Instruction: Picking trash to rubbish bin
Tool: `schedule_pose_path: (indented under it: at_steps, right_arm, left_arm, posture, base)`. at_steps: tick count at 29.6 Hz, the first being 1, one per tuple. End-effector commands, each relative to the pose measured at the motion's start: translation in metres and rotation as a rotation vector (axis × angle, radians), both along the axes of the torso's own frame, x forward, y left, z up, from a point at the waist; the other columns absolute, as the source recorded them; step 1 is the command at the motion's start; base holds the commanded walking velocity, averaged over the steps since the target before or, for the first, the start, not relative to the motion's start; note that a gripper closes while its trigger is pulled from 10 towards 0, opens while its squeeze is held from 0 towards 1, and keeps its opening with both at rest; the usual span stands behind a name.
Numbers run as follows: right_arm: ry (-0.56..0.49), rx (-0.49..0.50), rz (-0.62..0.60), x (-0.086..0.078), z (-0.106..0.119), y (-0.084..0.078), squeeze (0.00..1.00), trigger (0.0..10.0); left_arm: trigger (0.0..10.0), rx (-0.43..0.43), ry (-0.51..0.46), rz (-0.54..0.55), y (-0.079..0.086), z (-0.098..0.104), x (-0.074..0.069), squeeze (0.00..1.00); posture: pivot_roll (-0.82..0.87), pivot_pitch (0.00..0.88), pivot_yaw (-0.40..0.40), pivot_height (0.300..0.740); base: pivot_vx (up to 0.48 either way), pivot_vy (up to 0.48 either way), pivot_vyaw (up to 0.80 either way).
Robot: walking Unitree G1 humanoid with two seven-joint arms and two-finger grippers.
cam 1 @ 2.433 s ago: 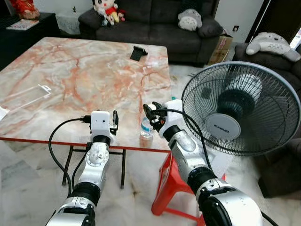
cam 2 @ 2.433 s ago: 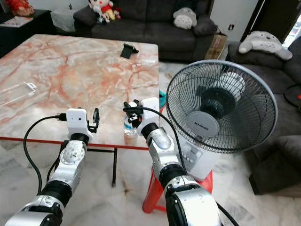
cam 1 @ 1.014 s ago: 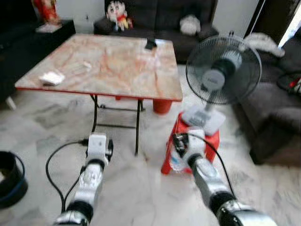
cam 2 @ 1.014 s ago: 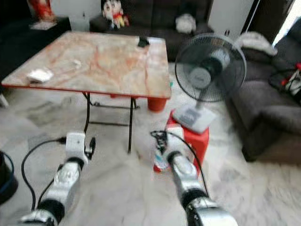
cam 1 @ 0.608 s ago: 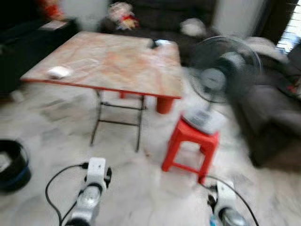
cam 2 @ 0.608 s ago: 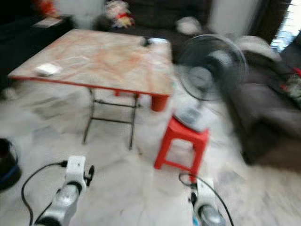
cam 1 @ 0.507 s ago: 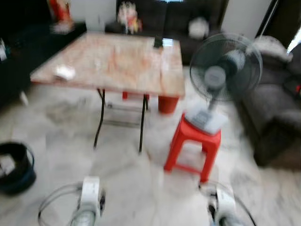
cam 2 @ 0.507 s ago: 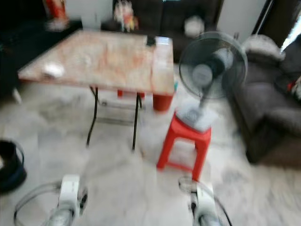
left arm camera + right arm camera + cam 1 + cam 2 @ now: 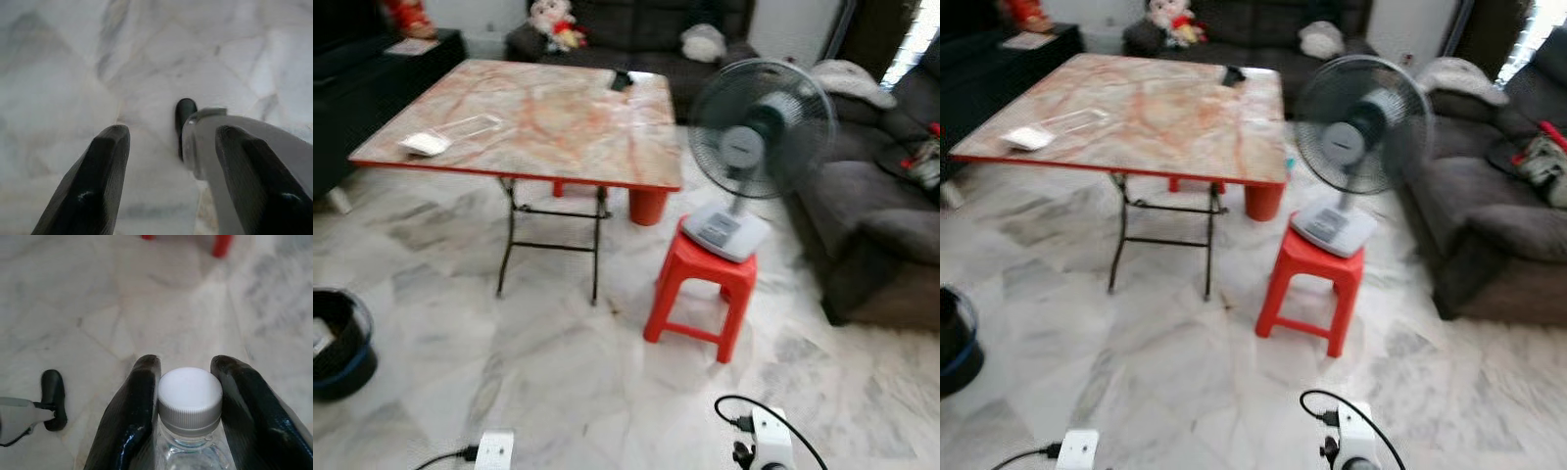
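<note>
- The bin [image 9: 335, 345], dark with a blue band, stands on the floor [image 9: 558, 372] at the far left, well apart from everything else; as the drop-off for the trash, it is likely where the robot must head.
- The table [image 9: 524, 117] carries a white packet [image 9: 424, 144] and a clear sleeve [image 9: 470, 124] near its left edge, plus a small black object [image 9: 621, 80] at the far side. These look like more trash, left for later trips.
- The left gripper [image 9: 166, 171] hangs low over the floor, its 2 fingers spread apart with nothing between them. It seems idle, kept down and out of the way while the robot walks.
- The fan [image 9: 754, 127] sits on a red stool [image 9: 702, 291] beside the table's right corner, raised so it blows at seated height.
- The right gripper [image 9: 193, 401] is clamped on the bottle [image 9: 190, 401], 1 finger on each side just under the white cap. Gripping the neck leaves the body hanging below, which should suit a straight drop into the bin.
- The bottle is held low at the robot's right side, far from the bin, so the carry is only partway done.
</note>
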State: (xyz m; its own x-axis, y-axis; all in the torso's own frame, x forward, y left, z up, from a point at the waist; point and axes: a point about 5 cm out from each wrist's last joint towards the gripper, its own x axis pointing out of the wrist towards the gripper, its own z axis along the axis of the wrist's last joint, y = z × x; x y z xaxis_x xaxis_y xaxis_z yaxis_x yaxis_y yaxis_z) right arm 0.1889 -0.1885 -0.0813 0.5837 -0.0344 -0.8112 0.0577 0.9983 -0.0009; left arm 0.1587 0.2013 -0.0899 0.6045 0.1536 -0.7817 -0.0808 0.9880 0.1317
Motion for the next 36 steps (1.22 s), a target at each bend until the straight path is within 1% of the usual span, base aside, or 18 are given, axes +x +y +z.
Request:
schedule_pose_path:
  at_steps: [1,6,10,21,23,29,34,36]
  right_arm:
    - [-0.023,-0.014,0.027,0.0088,0.0043,0.0021,0.0,10.0]
    - [-0.021,-0.013,0.031,0.0079,0.0036,0.0042,0.0,10.0]
    - [-0.022,-0.009,0.03,0.0074,0.0032,0.0059,0.0,10.0]
    - [-0.01,-0.012,0.035,0.0029,0.001,0.0053,0.0,10.0]
    - [-0.017,-0.014,0.04,0.0058,0.0025,0.0052,0.0,10.0]
    - [-0.024,-0.017,0.045,0.0076,0.0035,0.005,0.0,10.0]
    - [-0.035,0.009,0.025,0.008,0.0038,0.006,0.0,10.0]
    - [-0.033,0.007,0.031,0.008,0.0037,0.0062,0.0,10.0]
  left_arm:
    - [10.0,-0.004,-0.014,0.009,-0.0005,0.0023,0.0058,0.0]
    - [10.0,-0.01,-0.034,0.008,-0.0015,0.005,0.012,0.0]
    - [10.0,-0.014,-0.038,0.0,-0.0028,0.0056,0.0139,0.0]
    - [10.0,-0.012,-0.031,0.001,-0.003,0.0046,0.0117,0.0]
    - [10.0,-0.011,-0.03,-0.001,-0.0033,0.0045,0.0118,0.0]
    - [10.0,-0.009,-0.026,-0.007,-0.0046,0.0044,0.0123,0.0]
    - [10.0,-0.018,-0.034,-0.005,-0.0054,0.005,0.0135,0.0]
    - [10.0,-0.016,-0.036,-0.005,-0.0043,0.0057,0.015,0.0]
  posture:
    - [0.04,0.0,-0.075,0.74]
    - [0.04,0.0,-0.072,0.74]
    - [0.03,0.0,-0.066,0.74]
    - [0.03,0.0,-0.065,0.74]
    - [0.03,0.0,-0.065,0.74]
    - [0.03,0.0,-0.065,0.74]
    - [0.03,0.0,-0.065,0.74]
    - [0.03,0.0,-0.066,0.74]
  base:
    - [0.0,0.0,0.8]
    - [0.0,0.0,0.8]
    - [0.0,0.0,0.8]
    - [0.0,0.0,0.8]
    - [0.0,0.0,0.8]
    - [0.0,0.0,0.8]
    - [0.0,0.0,0.0]
    - [0.272,0.0,0.0]
